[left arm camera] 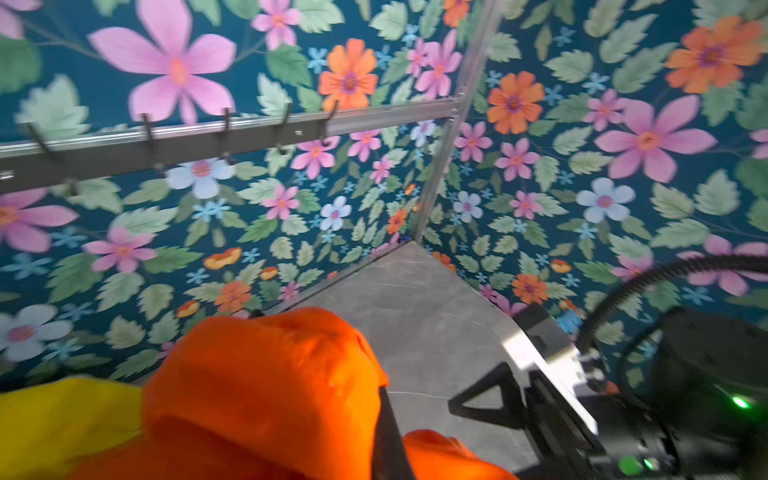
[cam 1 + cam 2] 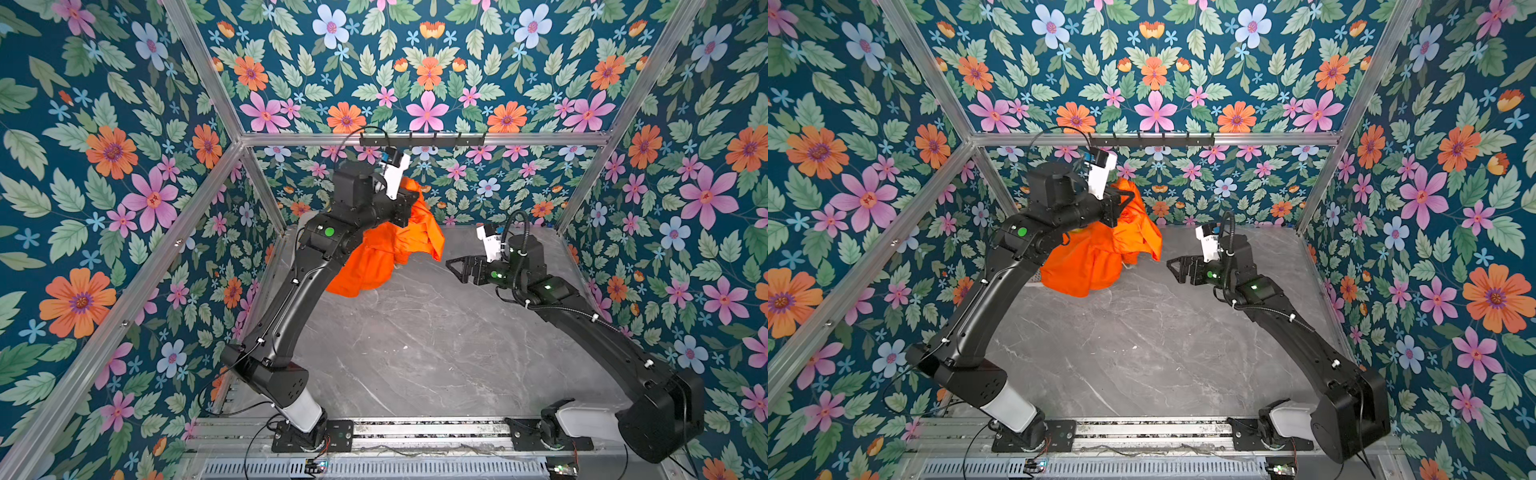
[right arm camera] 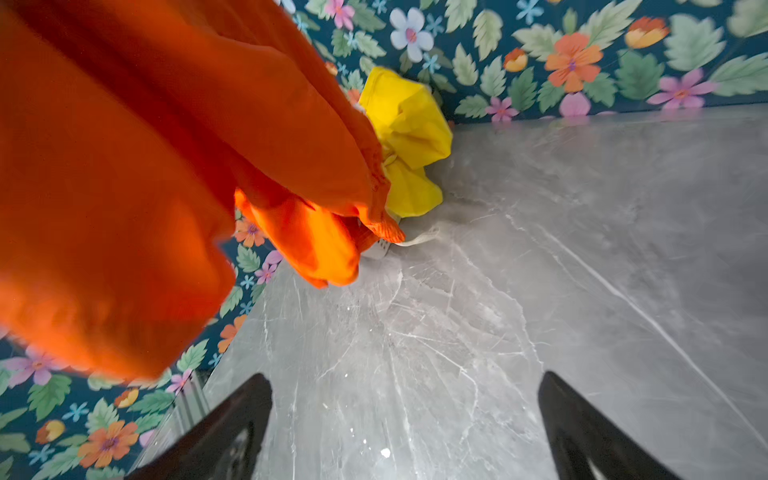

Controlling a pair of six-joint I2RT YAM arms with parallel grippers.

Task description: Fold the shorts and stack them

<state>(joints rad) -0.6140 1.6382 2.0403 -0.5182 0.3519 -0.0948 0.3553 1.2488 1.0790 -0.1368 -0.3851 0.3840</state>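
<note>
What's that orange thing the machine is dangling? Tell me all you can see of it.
The bright orange fabric shorts are thin, crumpled cloth, hanging bunched from the shut left claw, which pinches their top. Loose folds droop toward the grey marble-look table; a gathered waistband and pale cord show low down. Crumpled yellow shorts lie just behind.

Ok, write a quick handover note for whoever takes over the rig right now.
Left gripper: shut on the orange shorts, held up so they hang bunched over the far left of the table.
Right gripper: open, empty, low beside them.
Yellow shorts: crumpled at the table's far edge, beyond the orange pair.
Done: nothing folded or stacked.
Left: spread and fold both pairs, then stack.
</note>
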